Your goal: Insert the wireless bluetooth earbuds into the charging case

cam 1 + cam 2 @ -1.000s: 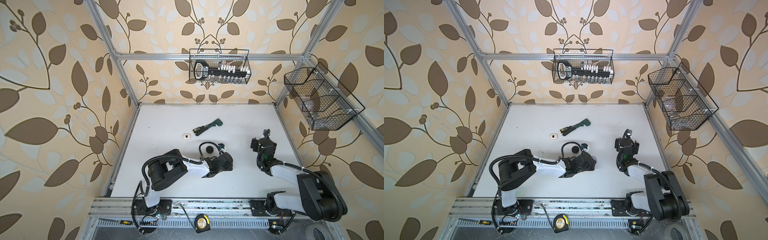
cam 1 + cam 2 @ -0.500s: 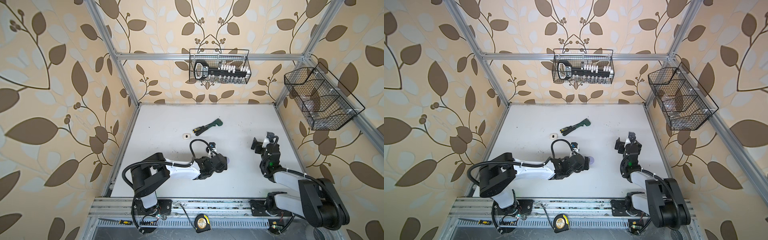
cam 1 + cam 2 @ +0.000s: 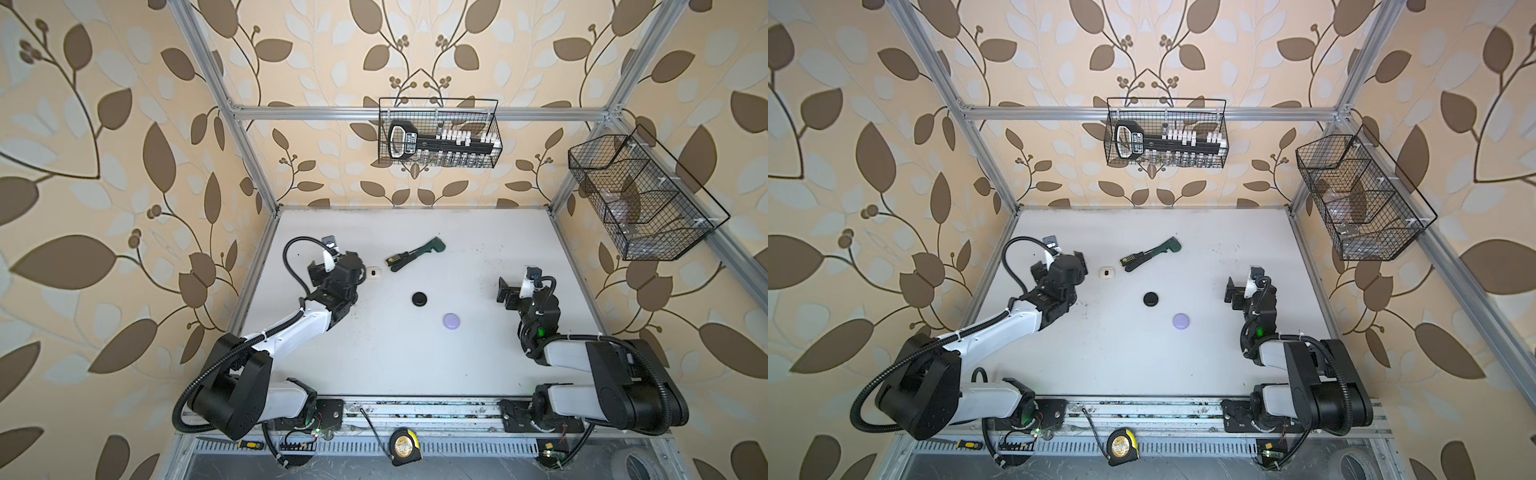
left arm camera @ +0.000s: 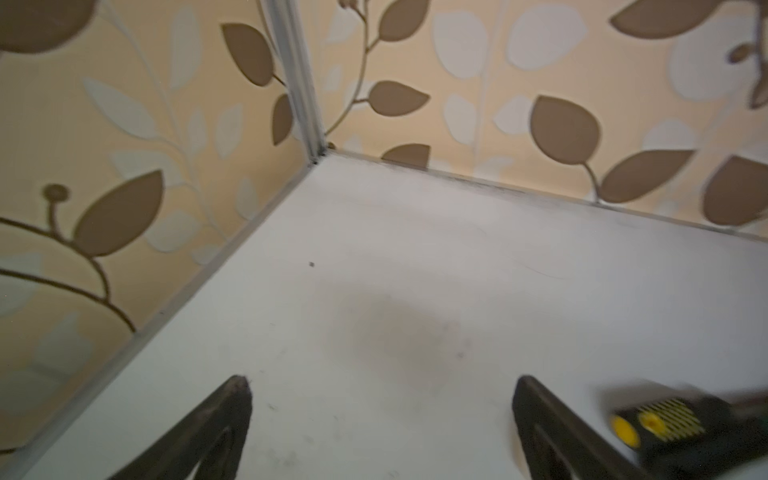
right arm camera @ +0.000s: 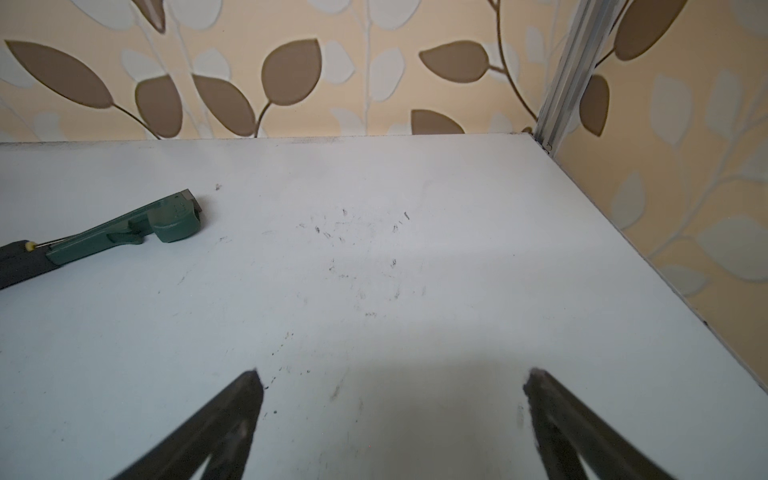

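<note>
The left pincer (image 4: 382,386) is open wide and holds nothing. It hangs over the flat white table (image 3: 415,365), near the far left side. Just beside it, in both top views, lies a little cream-white charging case (image 3: 375,273) with a dark spot on top.

The right pincer (image 5: 395,378) is open wide too, and it holds nothing. It hangs near the right side of the table.

Between the two arms lie a round black charging case (image 3: 420,299) and a round lilac charging case (image 3: 451,321). They are near each other but not touching.

Behind them lies a screwdriver with a black and yellow handle (image 3: 395,262). It touches a dark green plastic tool (image 3: 428,246).

I cannot make out the tiny earbuds. Things that small are too hard to see from up high, so I cannot tell where they are.
</note>
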